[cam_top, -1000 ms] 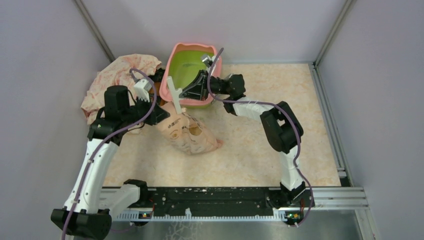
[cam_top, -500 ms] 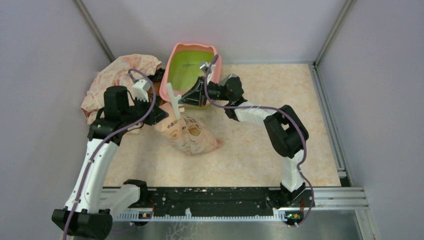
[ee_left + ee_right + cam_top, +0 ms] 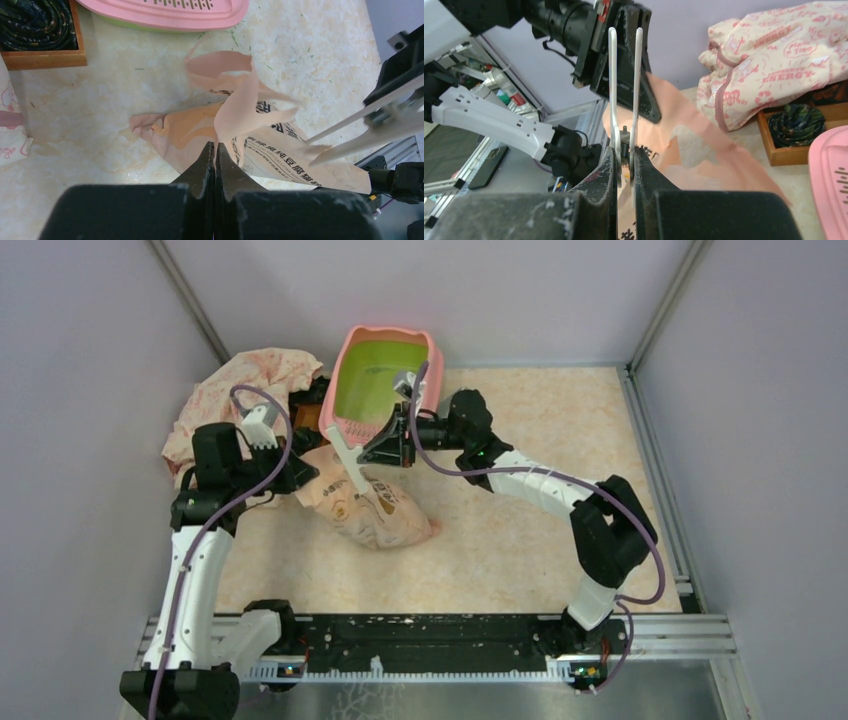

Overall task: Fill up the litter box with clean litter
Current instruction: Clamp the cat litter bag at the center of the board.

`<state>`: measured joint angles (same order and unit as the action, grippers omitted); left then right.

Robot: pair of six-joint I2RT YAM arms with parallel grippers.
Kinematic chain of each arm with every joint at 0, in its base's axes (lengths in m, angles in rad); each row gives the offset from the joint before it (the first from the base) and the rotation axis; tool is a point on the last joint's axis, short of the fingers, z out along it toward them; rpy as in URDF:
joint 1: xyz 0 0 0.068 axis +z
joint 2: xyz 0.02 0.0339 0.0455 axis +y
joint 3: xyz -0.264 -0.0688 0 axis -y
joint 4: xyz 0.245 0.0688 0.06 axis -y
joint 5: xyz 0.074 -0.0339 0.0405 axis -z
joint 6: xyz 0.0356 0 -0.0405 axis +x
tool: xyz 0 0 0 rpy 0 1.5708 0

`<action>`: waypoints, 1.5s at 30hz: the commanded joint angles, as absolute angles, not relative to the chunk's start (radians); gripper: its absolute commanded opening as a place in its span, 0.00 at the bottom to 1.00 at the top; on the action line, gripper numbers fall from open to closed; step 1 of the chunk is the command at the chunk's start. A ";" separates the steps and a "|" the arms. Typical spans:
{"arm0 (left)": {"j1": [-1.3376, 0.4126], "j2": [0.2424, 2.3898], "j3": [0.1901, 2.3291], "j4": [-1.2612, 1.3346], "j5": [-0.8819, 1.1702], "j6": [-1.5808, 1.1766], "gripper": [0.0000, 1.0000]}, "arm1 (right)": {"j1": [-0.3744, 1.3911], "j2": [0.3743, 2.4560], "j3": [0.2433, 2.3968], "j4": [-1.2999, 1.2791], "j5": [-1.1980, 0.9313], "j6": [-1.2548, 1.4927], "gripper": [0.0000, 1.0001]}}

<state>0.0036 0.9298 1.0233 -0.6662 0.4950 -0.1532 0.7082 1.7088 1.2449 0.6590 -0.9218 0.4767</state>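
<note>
Bright, even overhead light bathes the pink-rimmed, lime-green plastic litter box (image 3: 365,380), leaving only soft shadows just in front of it, while both wrist views blur in their dark near foregrounds.

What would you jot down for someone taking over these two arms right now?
Left gripper: shut on the torn top flap of the peach litter bag, which lies on its side.
Right gripper: shut on a thin white two-pronged tool, its tip over the bag.
Litter box: just beyond the bag; no litter visible inside from above.
Done: bag gripped, top torn open.
Left: get the litter into the box.
</note>
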 commanded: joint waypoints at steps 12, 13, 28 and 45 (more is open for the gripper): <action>0.050 0.901 1.015 -0.552 0.497 -0.160 0.00 | 0.782 1.653 1.223 0.388 -0.653 0.263 0.00; 0.050 0.898 1.013 -0.551 0.497 -0.160 0.00 | 0.786 1.643 1.223 0.357 -0.629 0.238 0.00; 0.059 0.905 1.003 -0.529 0.501 -0.168 0.00 | 0.817 1.443 1.272 -0.111 -0.447 -0.059 0.00; 0.082 0.895 1.030 -0.500 0.541 -0.188 0.00 | 0.921 1.571 1.515 -0.387 -0.372 -0.085 0.00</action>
<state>0.0547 0.9142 0.9958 -0.6094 0.5617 -0.1902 0.8860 1.5211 1.3937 -0.2802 -0.4267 -0.0486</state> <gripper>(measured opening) 0.005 0.067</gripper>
